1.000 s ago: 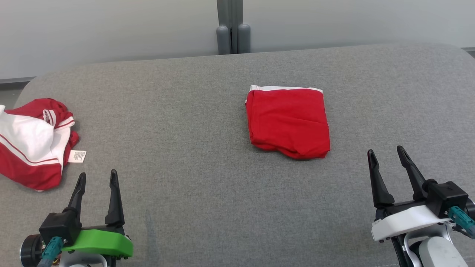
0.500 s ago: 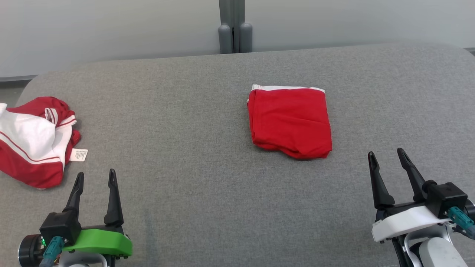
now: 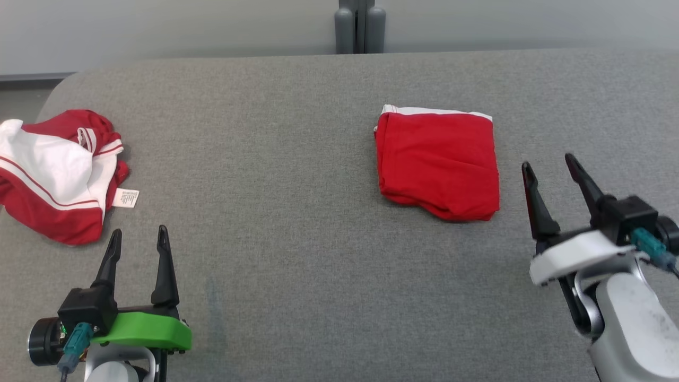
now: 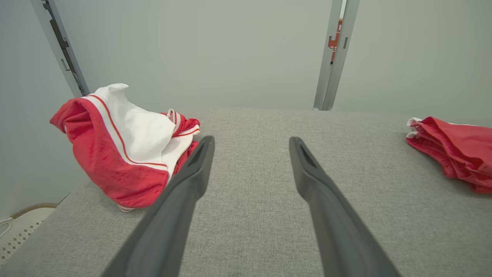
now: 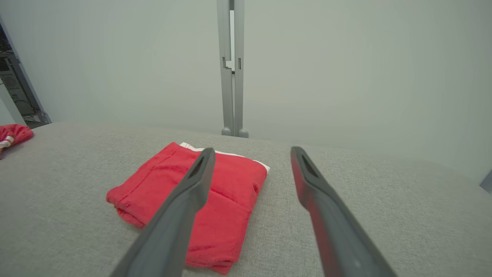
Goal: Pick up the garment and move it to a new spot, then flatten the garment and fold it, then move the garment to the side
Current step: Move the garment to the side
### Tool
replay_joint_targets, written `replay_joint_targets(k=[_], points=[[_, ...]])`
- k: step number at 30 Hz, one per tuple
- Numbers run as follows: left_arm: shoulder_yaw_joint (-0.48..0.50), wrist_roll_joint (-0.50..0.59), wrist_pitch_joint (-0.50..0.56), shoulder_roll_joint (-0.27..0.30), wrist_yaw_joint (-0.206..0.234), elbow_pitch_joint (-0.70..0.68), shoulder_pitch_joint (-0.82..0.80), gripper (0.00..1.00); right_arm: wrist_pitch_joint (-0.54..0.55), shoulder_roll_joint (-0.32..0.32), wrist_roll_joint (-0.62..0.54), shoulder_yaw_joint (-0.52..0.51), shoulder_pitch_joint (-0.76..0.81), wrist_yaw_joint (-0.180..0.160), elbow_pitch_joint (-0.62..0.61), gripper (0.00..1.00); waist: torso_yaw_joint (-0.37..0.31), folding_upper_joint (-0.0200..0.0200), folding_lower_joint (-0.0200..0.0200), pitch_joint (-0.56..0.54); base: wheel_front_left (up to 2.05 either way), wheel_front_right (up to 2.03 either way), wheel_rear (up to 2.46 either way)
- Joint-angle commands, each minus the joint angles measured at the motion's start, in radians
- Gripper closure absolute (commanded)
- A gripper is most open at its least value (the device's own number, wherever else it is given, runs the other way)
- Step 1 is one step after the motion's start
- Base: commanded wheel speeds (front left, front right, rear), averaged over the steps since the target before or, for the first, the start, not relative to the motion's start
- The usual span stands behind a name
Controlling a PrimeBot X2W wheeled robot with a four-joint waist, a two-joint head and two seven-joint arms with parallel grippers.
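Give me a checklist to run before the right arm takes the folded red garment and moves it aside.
1. Open, empty right tool: ok.
2. Neatly stacked folded red cloth garment on the grey fabric table: ok.
3. Contact between right tool and garment: not ok; the tool sits beside its right edge, apart.
4. Open left tool, apart from the crumpled red and white garment: ok.
5. Tool height low enough to catch every layer: not ok.

The left claw [image 3: 139, 232] has two long dark tapering fingers [image 3: 164, 276], a black block [image 3: 87, 315], a teal plug [image 3: 74, 345] and a green cover [image 3: 143, 331]. The right claw [image 3: 548, 162] has a white cover [image 3: 578, 252] and a pale speckled forearm [image 3: 631, 329].
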Motion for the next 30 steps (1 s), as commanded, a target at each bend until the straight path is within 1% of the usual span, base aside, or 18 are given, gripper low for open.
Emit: replay_joint_targets(k=[1, 3, 4, 7, 12, 16, 22, 27, 28, 29, 30], points=[[0.000, -0.007, 0.000, 0.002, -0.004, -0.002, -0.022, 0.00, 0.008, -0.011, -0.005, 0.013, -0.053, 0.000, 0.022, 0.00, 0.028, 0.0000, 0.0000, 0.037, 0.00, 0.00, 0.00], [-0.005, -0.011, 0.000, 0.000, -0.005, -0.002, -0.034, 0.00, 0.022, -0.026, -0.013, 0.029, -0.123, 0.000, 0.068, 0.00, 0.040, 0.0000, 0.0000, 0.059, 0.00, 0.00, 0.00], [-0.010, -0.017, 0.000, -0.003, -0.006, -0.003, -0.048, 0.00, 0.043, -0.038, -0.018, 0.043, -0.189, 0.000, 0.124, 0.00, 0.051, 0.0000, 0.0000, 0.084, 0.00, 0.00, 0.00], [-0.022, -0.022, 0.000, -0.005, -0.005, -0.004, -0.070, 0.00, 0.067, -0.050, -0.020, 0.061, -0.287, 0.000, 0.209, 0.00, 0.071, 0.0000, 0.0000, 0.124, 0.00, 0.00, 0.00], [-0.044, -0.026, 0.000, -0.010, -0.004, -0.004, -0.108, 0.00, 0.086, -0.057, -0.009, 0.064, -0.383, 0.000, 0.362, 0.00, 0.100, 0.0000, 0.0000, 0.176, 0.00, 0.00, 0.00], [-0.056, -0.037, 0.000, -0.013, 0.001, 0.003, -0.125, 0.00, 0.077, -0.052, 0.003, 0.060, -0.412, 0.000, 0.474, 0.00, 0.110, 0.0000, 0.0000, 0.198, 0.00, 0.00, 0.00], [-0.068, -0.047, 0.000, -0.014, 0.004, 0.010, -0.139, 0.00, 0.068, -0.038, 0.031, 0.057, -0.436, 0.000, 0.609, 0.00, 0.116, 0.0000, 0.0000, 0.218, 0.00, 0.00, 0.00], [-0.075, -0.058, 0.000, -0.014, 0.012, 0.006, -0.139, 0.00, 0.073, -0.002, 0.079, 0.068, -0.432, 0.000, 0.688, 0.00, 0.111, 0.0000, 0.0000, 0.224, 0.00, 0.00, 0.00], [-0.076, -0.060, 0.000, -0.014, 0.014, 0.005, -0.137, 0.00, 0.076, 0.007, 0.095, 0.076, -0.430, 0.000, 0.698, 0.88, 0.109, 0.0000, 0.0000, 0.225, 0.00, 0.00, 0.00], [-0.077, -0.062, 0.000, -0.014, 0.016, 0.006, -0.136, 0.00, 0.073, 0.011, 0.108, 0.082, -0.431, 0.000, 0.703, 1.00, 0.107, 0.0000, 0.0000, 0.226, 0.00, 0.00, 0.00], [-0.078, -0.064, 0.000, -0.014, 0.019, 0.006, -0.136, 0.00, 0.069, 0.011, 0.117, 0.090, -0.435, 0.000, 0.708, 1.00, 0.105, 0.0000, 0.0000, 0.226, 0.00, 0.00, 0.00]])
